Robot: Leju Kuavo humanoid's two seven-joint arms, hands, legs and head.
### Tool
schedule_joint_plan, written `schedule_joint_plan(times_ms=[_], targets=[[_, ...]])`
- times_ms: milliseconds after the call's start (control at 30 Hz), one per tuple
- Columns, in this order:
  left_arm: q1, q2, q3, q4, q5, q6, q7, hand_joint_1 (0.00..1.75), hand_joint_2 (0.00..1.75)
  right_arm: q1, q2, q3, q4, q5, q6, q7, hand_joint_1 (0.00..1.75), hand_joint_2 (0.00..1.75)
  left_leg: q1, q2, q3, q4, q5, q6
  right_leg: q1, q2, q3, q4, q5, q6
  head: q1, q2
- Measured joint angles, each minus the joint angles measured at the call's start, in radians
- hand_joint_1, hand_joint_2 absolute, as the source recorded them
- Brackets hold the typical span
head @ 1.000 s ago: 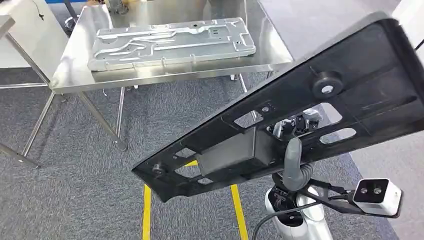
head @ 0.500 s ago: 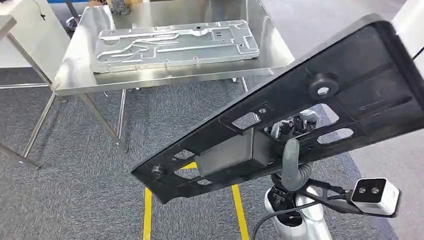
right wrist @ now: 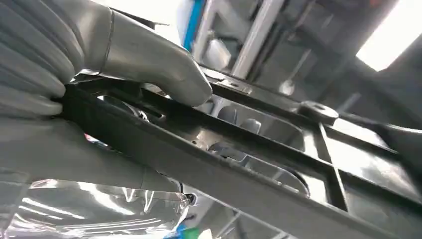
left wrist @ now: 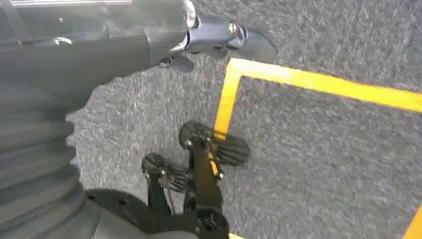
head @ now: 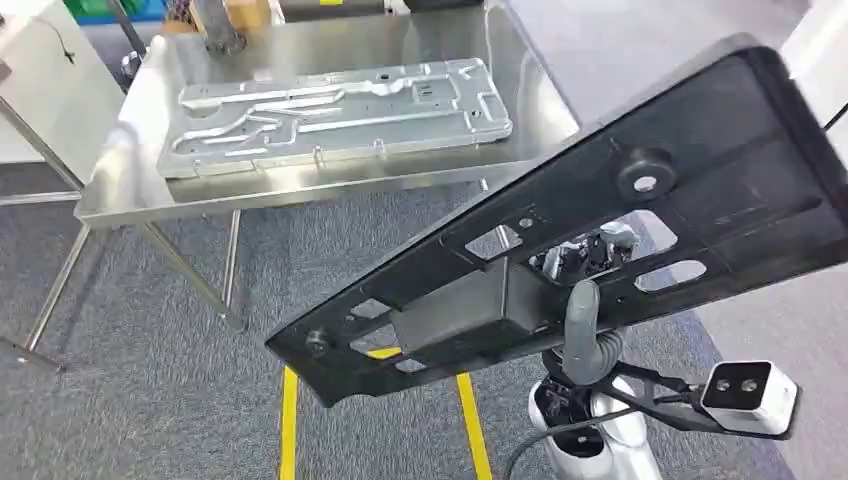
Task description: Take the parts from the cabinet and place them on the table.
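A long black plastic panel [head: 700, 180] slants across the head view from lower left to upper right, held up over the floor. My right hand [head: 583, 325] grips it from beneath near its middle, thumb laid on the upper face. The right wrist view shows that thumb [right wrist: 149, 59] pressed on the black panel [right wrist: 239, 184]. A silver stamped metal plate [head: 330, 115] lies flat on the steel table [head: 545, 105] ahead and to the left. My left hand [left wrist: 99, 45] hangs by my side over the carpet and holds nothing.
Yellow tape lines [head: 288, 420] mark the grey carpet under the panel, and the yellow tape [left wrist: 318, 82] also crosses the left wrist view. The table's thin steel legs [head: 190, 275] slant down to the floor. A white unit [head: 40, 70] stands to the table's left.
The whole picture has shifted, so the camera has moved: the table sits a little lower and further left. The black panel stays gripped in my right hand in the same pose.
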Motion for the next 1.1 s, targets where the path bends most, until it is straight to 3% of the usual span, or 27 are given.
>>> schedule_joint_plan(times_ms=[33,100,133,167,200,267,300,333,367,400,433,467,533,567,600,633,667,700,767,833,867,900,933,967,1000,1033,1100], targets=[[0.001,0.000,0.000,0.000,0.000,0.000,-0.002,0.00,1.75,0.001,0.001,0.000,0.000,0.000,0.000,0.000,1.75,1.75,-0.002,-0.002,0.005,-0.013,-0.007,0.005,0.001,-0.001,0.019,-0.007,0.003,0.005,0.000,0.000],[-0.001,0.001,0.000,0.000,0.000,0.000,-0.002,0.00,1.75,-0.001,0.002,0.000,-0.002,0.000,0.001,0.000,1.75,1.75,0.005,-0.006,0.036,-0.030,-0.019,0.018,0.003,-0.001,0.013,0.028,0.031,0.025,0.000,0.000],[0.001,0.000,0.000,0.000,0.000,0.000,-0.002,0.00,1.75,-0.001,0.002,0.000,-0.002,0.000,0.001,0.000,1.75,1.75,0.007,-0.007,0.054,-0.044,-0.025,0.022,-0.002,-0.006,-0.012,0.078,0.044,0.027,0.001,0.000],[0.001,0.000,0.000,0.000,0.000,0.000,-0.002,0.00,1.75,-0.002,0.002,0.000,-0.002,0.000,0.002,0.000,1.75,1.75,0.008,-0.006,0.072,-0.051,-0.034,0.028,0.000,-0.007,-0.066,0.156,0.055,0.030,0.001,0.000],[0.000,0.000,0.000,0.000,0.000,0.000,-0.002,0.00,1.75,-0.001,0.002,-0.002,-0.002,0.000,0.003,0.000,1.75,1.75,0.008,-0.007,0.087,-0.055,-0.043,0.030,0.001,-0.007,-0.125,0.228,0.039,0.028,0.001,0.000],[0.002,0.000,0.000,0.000,-0.003,0.000,-0.002,0.00,1.75,0.005,0.002,-0.004,-0.002,0.001,0.002,0.000,1.75,1.75,0.008,-0.010,0.119,-0.058,-0.069,0.032,0.001,-0.007,-0.224,0.310,-0.042,0.031,0.001,0.000],[0.003,0.000,0.000,0.000,-0.003,0.000,-0.002,0.00,1.75,0.007,0.002,-0.006,-0.002,0.001,0.003,0.000,1.75,1.75,0.009,-0.011,0.137,-0.058,-0.084,0.032,0.000,-0.007,-0.255,0.309,-0.068,0.037,0.001,0.000],[0.005,-0.001,0.000,0.000,-0.003,0.000,-0.002,0.00,1.75,0.008,0.002,-0.006,-0.002,0.001,0.003,0.000,1.75,1.75,0.009,-0.012,0.157,-0.058,-0.099,0.030,0.000,-0.007,-0.269,0.281,-0.068,0.040,0.001,0.000],[0.007,-0.001,0.000,0.000,-0.004,0.000,-0.002,0.00,1.75,0.008,0.002,-0.007,-0.002,0.001,0.003,0.000,1.75,1.75,0.009,-0.013,0.179,-0.058,-0.115,0.028,-0.001,-0.007,-0.271,0.229,-0.041,0.037,0.001,0.000],[0.007,-0.002,0.000,0.000,-0.005,0.000,-0.002,0.00,1.75,0.009,0.002,-0.008,-0.002,0.001,0.003,0.000,1.75,1.75,0.009,-0.012,0.201,-0.058,-0.130,0.025,0.000,-0.008,-0.266,0.163,0.015,0.035,0.001,0.000],[0.007,-0.002,0.000,0.000,-0.005,0.000,-0.002,0.00,1.75,0.010,0.002,-0.008,-0.002,0.000,0.004,0.000,1.75,1.75,0.009,-0.012,0.213,-0.058,-0.145,0.023,0.000,-0.011,-0.259,0.102,0.093,0.031,0.001,0.000],[0.005,-0.002,0.000,0.000,-0.005,0.000,-0.002,0.00,1.75,0.015,0.001,-0.010,0.000,0.000,0.004,0.000,1.75,1.75,0.006,-0.011,0.237,-0.055,-0.165,0.019,0.003,-0.019,-0.258,0.056,0.205,0.023,0.001,0.000],[0.002,-0.002,0.000,0.000,-0.005,0.000,-0.002,0.00,1.75,0.014,0.002,-0.011,-0.004,0.000,0.007,0.000,1.75,1.75,0.004,-0.010,0.262,-0.073,-0.196,0.004,0.011,-0.016,-0.237,0.062,0.181,0.002,0.001,0.000],[0.000,-0.002,0.000,-0.001,-0.005,0.000,-0.003,0.00,1.75,0.013,0.002,-0.011,-0.007,0.000,0.007,0.000,1.75,1.75,0.004,-0.010,0.277,-0.050,-0.176,-0.004,0.009,-0.009,-0.226,0.052,0.175,-0.007,0.000,0.000],[-0.005,-0.002,0.000,-0.001,-0.006,0.000,-0.003,0.00,1.75,0.008,0.002,-0.011,-0.009,0.000,0.010,0.000,1.75,1.75,0.004,-0.009,0.273,-0.032,-0.160,-0.010,0.010,-0.010,-0.209,0.049,0.165,-0.020,0.000,0.000],[-0.011,-0.002,0.000,-0.001,-0.006,0.000,-0.003,0.00,1.75,0.009,0.005,-0.012,-0.011,0.001,0.010,0.000,1.75,1.75,0.008,-0.008,0.260,0.008,-0.157,-0.013,0.006,-0.009,-0.189,0.044,0.162,-0.023,0.001,0.000],[-0.013,-0.005,0.000,-0.001,-0.007,0.000,-0.005,0.00,1.75,0.009,0.006,-0.013,-0.013,0.001,0.010,0.000,1.75,1.75,0.009,-0.008,0.227,0.070,-0.142,-0.017,0.006,-0.009,-0.176,0.043,0.149,-0.030,0.000,0.000],[-0.014,-0.005,0.000,-0.001,-0.008,0.000,-0.005,0.00,1.75,0.009,0.007,-0.013,-0.013,0.001,0.010,0.000,1.75,1.75,0.011,-0.008,0.173,0.144,-0.152,-0.020,0.006,-0.009,-0.167,0.043,0.139,-0.034,0.000,0.000],[-0.008,-0.005,0.000,-0.001,-0.008,0.000,-0.005,0.00,1.75,0.014,0.007,-0.014,-0.013,0.001,0.010,0.000,1.75,1.75,0.012,-0.008,0.075,0.246,-0.234,-0.029,0.007,-0.007,-0.143,0.043,0.114,-0.036,0.000,0.000],[0.001,-0.005,0.000,-0.001,-0.008,0.000,-0.004,0.00,1.75,0.017,0.007,-0.014,-0.012,0.001,0.011,0.000,1.75,1.75,0.012,-0.008,0.015,0.247,-0.298,-0.028,0.006,0.000,-0.113,0.043,0.088,-0.034,0.000,0.000],[0.004,-0.005,0.000,-0.001,-0.008,0.000,-0.004,0.00,1.75,0.018,0.007,-0.014,-0.012,0.000,0.011,0.000,1.75,1.75,0.012,-0.008,0.002,0.204,-0.292,-0.027,0.006,0.001,-0.093,0.043,0.072,-0.032,0.000,0.000],[0.006,-0.005,0.001,-0.001,-0.008,0.000,-0.004,0.00,1.75,0.018,0.007,-0.014,-0.012,0.000,0.011,0.000,1.75,1.75,0.012,-0.008,0.000,0.146,-0.252,-0.023,0.006,0.001,-0.075,0.043,0.058,-0.030,0.000,0.000],[0.007,-0.005,0.002,-0.001,-0.008,0.000,-0.004,0.00,1.75,0.018,0.007,-0.014,-0.012,0.000,0.011,0.000,1.75,1.75,0.011,-0.007,0.002,0.069,-0.167,-0.018,0.006,0.000,-0.054,0.042,0.041,-0.027,0.000,0.000],[0.013,-0.004,0.003,0.000,-0.008,0.001,-0.004,0.00,1.75,0.018,0.007,-0.014,-0.011,0.000,0.011,0.000,1.75,1.75,0.008,-0.004,0.006,0.019,-0.033,-0.007,0.006,0.000,-0.045,0.038,0.028,-0.025,0.001,0.000],[0.015,-0.004,0.005,0.000,-0.008,0.002,-0.004,0.00,1.75,0.019,0.007,-0.014,-0.009,0.002,0.011,0.000,1.75,1.75,0.000,-0.004,0.004,0.006,-0.002,-0.009,0.009,0.004,-0.031,0.041,0.016,-0.017,0.000,0.000],[0.014,-0.004,0.006,0.000,-0.008,0.002,-0.003,0.00,1.75,0.020,0.009,-0.014,-0.010,0.004,0.010,0.000,1.75,1.75,0.000,-0.003,0.017,0.006,-0.027,-0.005,0.009,0.006,-0.028,0.032,0.011,-0.010,0.001,0.000],[0.010,-0.004,0.007,0.000,-0.008,0.002,-0.004,0.00,1.75,0.020,0.012,-0.016,-0.018,0.019,0.008,0.000,1.75,1.75,0.002,-0.006,0.032,-0.008,-0.030,0.007,0.011,0.004,-0.013,0.037,0.026,0.003,0.000,0.000]])
